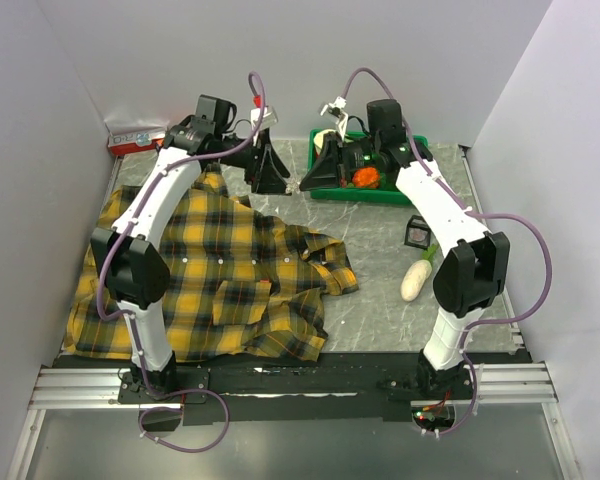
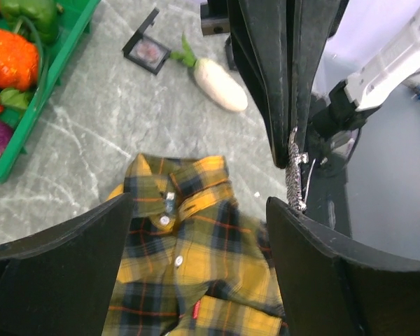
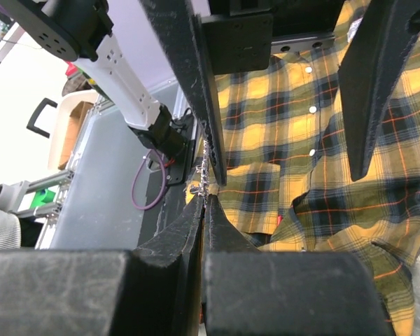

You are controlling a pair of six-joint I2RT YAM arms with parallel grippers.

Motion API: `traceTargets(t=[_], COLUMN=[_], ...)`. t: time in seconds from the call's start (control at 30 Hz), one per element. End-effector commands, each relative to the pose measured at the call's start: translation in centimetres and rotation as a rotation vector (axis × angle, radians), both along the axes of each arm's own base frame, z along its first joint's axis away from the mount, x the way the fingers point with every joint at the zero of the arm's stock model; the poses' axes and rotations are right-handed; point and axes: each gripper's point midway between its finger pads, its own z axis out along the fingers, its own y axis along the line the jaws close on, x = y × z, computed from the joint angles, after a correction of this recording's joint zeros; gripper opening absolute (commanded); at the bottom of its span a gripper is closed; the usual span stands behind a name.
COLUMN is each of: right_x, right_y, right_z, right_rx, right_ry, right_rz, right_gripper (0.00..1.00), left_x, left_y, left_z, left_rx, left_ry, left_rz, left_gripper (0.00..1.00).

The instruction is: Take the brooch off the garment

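Since the right claw [image 3: 206, 201] is pressed shut on the brooch [image 3: 204, 166], the little silver thing is up in the air and not on the garment [image 1: 220, 285]. It sticks out from the tips of that claw, high over the table, right next to one finger of the left claw [image 2: 198, 208]. The left claw is spread wide. I cannot tell if its finger touches the brooch or is only just beside it. The shirt lies spread out on the table under the left arm, well apart from both claws. The brooch looks very small, light and hard, with bumpy shiny bits, so I think it could slip or twist away if the pinch gets loose. It may have a sharp pin too, but it is too small here to tell. The right claw seems to have it by one end, with most of it poking past the tips. A hold nearer its middle, with a soft and steady squeeze, would be safer. I think the job is nearly done, and the brooch only needs a safe spot away from the shirt.
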Motion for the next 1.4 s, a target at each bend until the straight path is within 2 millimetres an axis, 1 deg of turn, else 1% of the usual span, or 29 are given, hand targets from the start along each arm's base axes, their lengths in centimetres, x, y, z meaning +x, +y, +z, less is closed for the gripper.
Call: traceTargets(t=[0.0, 0.07, 0.1, 0.17, 0.27, 0.33, 0.37, 0.4, 0.53, 0.6, 0.83, 1.0, 1.03, 1.17, 1.37], right_x=[-0.4, -0.6, -0.7, -0.7, -0.7, -0.5, -0.5, -0.6, -0.6, -0.7, -0.9, -0.7, -0.8, -0.5, -0.5], right_y=[-0.6, -0.6, -0.7, -0.6, -0.7, -0.7, -0.7, -0.7, -0.6, -0.5, -0.2, -0.1, -0.1, 0.1, 0.2], right_z=[3.0, 3.3, 3.5, 3.4, 3.4, 3.3, 3.2, 3.2, 3.2, 3.2, 3.1, 3.0, 3.1, 2.8, 2.9], right_rx=[0.029, 0.03, 0.031, 0.029, 0.028, 0.023, 0.022, 0.021, 0.022, 0.023, 0.02, 0.022, 0.021, 0.022, 0.024], right_ry=[-0.104, -0.122, -0.125, -0.129, -0.134, -0.137, -0.134, -0.133, -0.126, -0.123, -0.107, -0.103, -0.079, -0.054, -0.048], right_rz=[-0.024, -0.025, -0.025, -0.025, -0.027, -0.033, -0.034, -0.033, -0.031, -0.029, -0.031, -0.031, -0.032, -0.036, -0.033], right_gripper=[0.02, 0.02, 0.02, 0.01, 0.02, 0.02, 0.01, 0.02, 0.02, 0.02, 0.01, 0.01, 0.01, 0.01, 0.01], left_x=[-1.6, -1.8, -2.2, -2.7, -3.5, -3.8, -4.2, -4.1, -4.2, -4.1, -3.1, -2.9, -2.9, -3.1, -2.6], left_y=[-0.1, 0.2, 0.4, 0.7, 0.9, 0.9, 0.7, 0.7, 0.2, 0.1, -0.4, -0.8, -0.8, -1.1, -1.2], left_z=[0.6, 0.3, 0.7, 0.8, 1.8, 3.0, 3.4, 4.1, 4.6, 4.6, 4.1, 4.3, 4.3, 3.9, 3.7], left_rx=[0.04, 0.065, 0.065, 0.071, 0.06, 0.031, 0.018, 0.003, -0.031, -0.04, -0.038, -0.035, -0.034, -0.023, -0.01], left_ry=[-0.105, -0.123, -0.144, -0.161, -0.182, -0.202, -0.182, -0.208, -0.168, -0.157, -0.137, -0.151, -0.156, -0.162, -0.164], left_rz=[-0.045, -0.038, -0.041, -0.048, -0.052, -0.055, -0.054, -0.05, -0.044, -0.048, -0.031, -0.031, -0.035, -0.043, -0.028], left_gripper=[0.82, 0.82, 0.82, 0.83, 0.84, 0.85, 0.85, 0.85, 0.84, 0.82, 0.78, 0.75, 0.75, 0.74, 0.69])
